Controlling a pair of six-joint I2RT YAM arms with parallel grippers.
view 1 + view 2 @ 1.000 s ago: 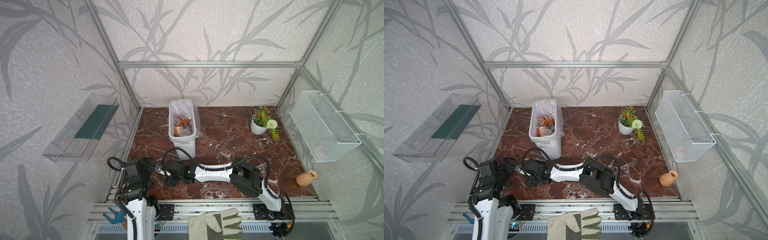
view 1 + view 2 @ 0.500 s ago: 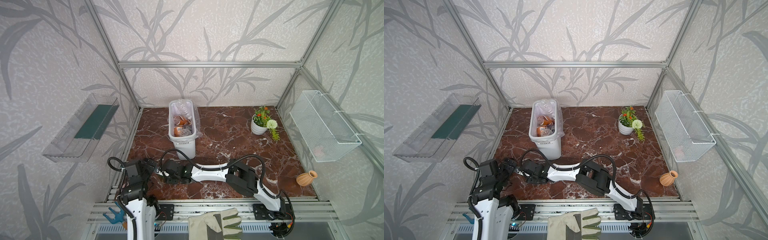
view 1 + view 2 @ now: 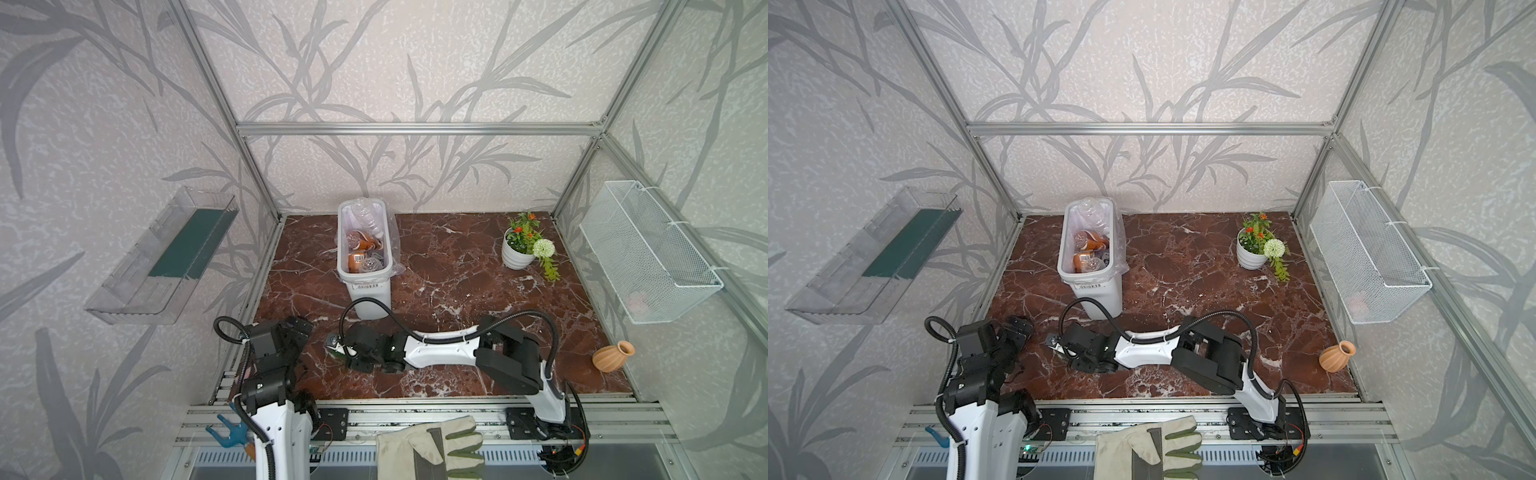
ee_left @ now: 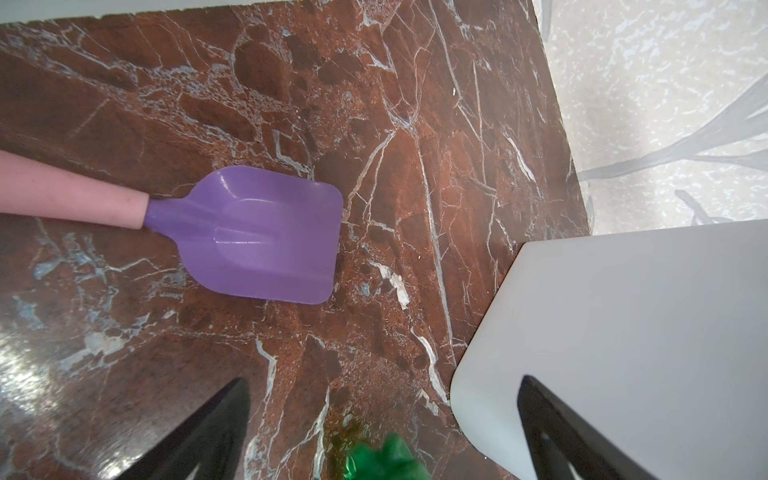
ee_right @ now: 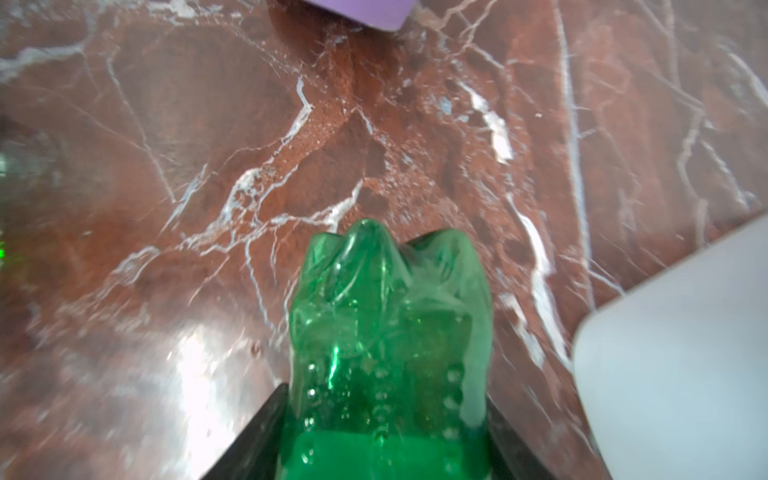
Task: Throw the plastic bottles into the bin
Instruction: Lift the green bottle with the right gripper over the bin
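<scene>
The white bin point(image 3: 368, 291) point(image 3: 1098, 297) stands at the back left of the marble floor, with several plastic bottles point(image 3: 360, 248) point(image 3: 1088, 249) inside its liner. A green plastic bottle point(image 5: 390, 332) sits between my right gripper's black fingers, its lobed base pointing forward just above the floor. My right gripper point(image 5: 386, 392) point(image 3: 338, 352) point(image 3: 1059, 345) is shut on it, in front of the bin, reaching across to the left. The bottle's green base point(image 4: 384, 457) also shows in the left wrist view. My left gripper point(image 4: 382, 380) point(image 3: 300, 328) is open and empty beside the bin's wall point(image 4: 623, 332).
A purple scoop with a pink handle point(image 4: 257, 237) lies on the floor just ahead of both grippers. A white flowerpot point(image 3: 517, 254), a terracotta vase point(image 3: 611, 358), a wire basket point(image 3: 648, 257) and a clear wall shelf point(image 3: 166, 257) line the sides. A work glove point(image 3: 432, 449) lies on the front rail.
My right gripper has shifted slightly to the right and closed on the green bottle. The left arm has not moved.
</scene>
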